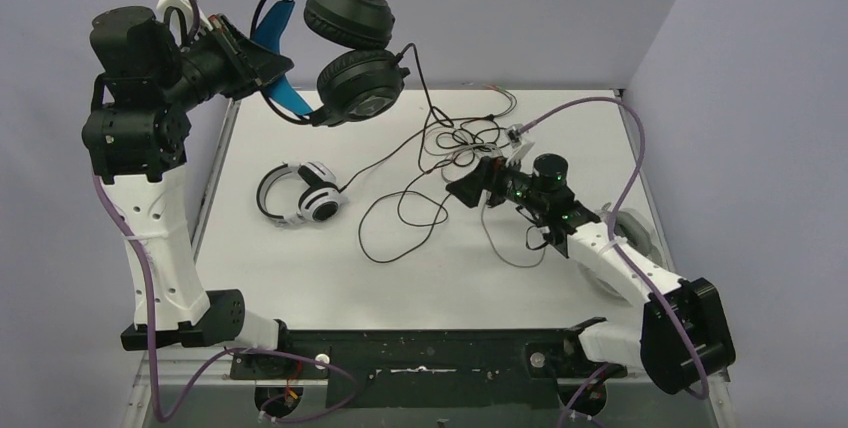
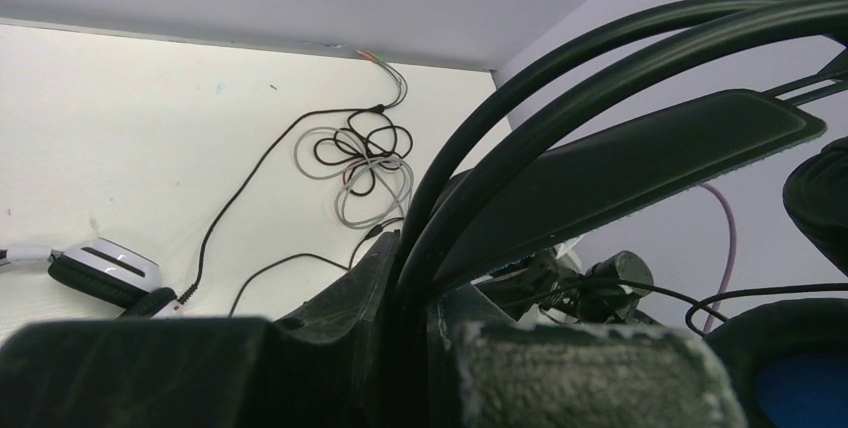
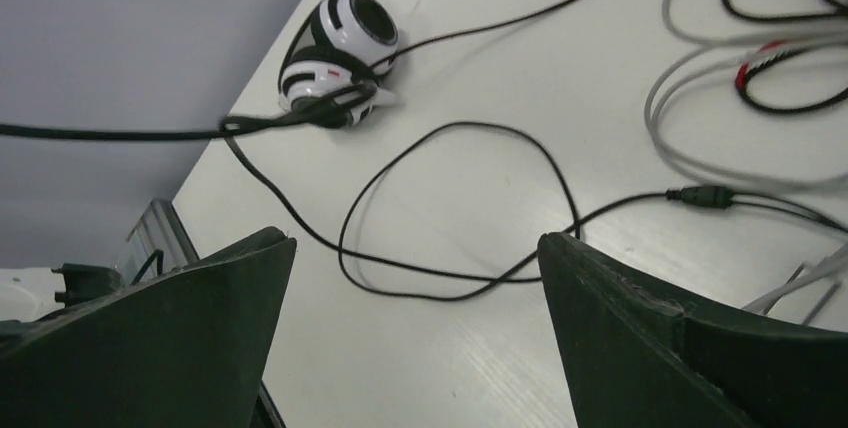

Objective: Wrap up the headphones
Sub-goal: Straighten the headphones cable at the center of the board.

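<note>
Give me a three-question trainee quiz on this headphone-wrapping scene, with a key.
1. True or false: the right gripper is shut on a cable.
2. The left gripper holds the black headphones by: A an ear cup; B the headband; C the cable.
3. Where does the white headset lie?
Key: 1 false, it is open and empty. 2 B. 3 On the table, apart from both grippers.
</note>
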### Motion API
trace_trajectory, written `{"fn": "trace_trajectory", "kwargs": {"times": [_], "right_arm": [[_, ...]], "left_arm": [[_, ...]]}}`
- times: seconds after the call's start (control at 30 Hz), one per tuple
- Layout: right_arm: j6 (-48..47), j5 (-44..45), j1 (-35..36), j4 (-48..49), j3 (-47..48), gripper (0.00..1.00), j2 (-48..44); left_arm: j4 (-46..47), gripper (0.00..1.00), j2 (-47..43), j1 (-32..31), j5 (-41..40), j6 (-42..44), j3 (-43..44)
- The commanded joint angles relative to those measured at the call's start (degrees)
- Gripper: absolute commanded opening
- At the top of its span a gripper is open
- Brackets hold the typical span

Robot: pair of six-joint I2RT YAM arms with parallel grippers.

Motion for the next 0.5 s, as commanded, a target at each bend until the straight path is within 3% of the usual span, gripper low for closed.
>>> {"fn": "trace_trajectory", "kwargs": {"times": [0.0,0.17,0.27,0.47], "right_arm": [[4.5,7.2,6.0,6.6,-5.2,0.99,-4.6],[14.0,24.7,18.4,23.1,-10.3,0.95,-4.0],[12.5,37.2,25.4,29.2,-11.7,0.91,-3.1],[13.7,46.3,27.7,32.7,-9.7,0.83,1.3]], "left_arm": [[7.2,0.0,-2.6,0.0,2.3,-3.1,2.1],[7.2,0.0,-2.8,0.0,2.2,-3.5,2.0],[7.2,0.0,-3.0,-0.1,2.1,-3.5,1.5],[7.5,0.0,-3.6,-0.1,2.5,-3.6,0.3]]}}
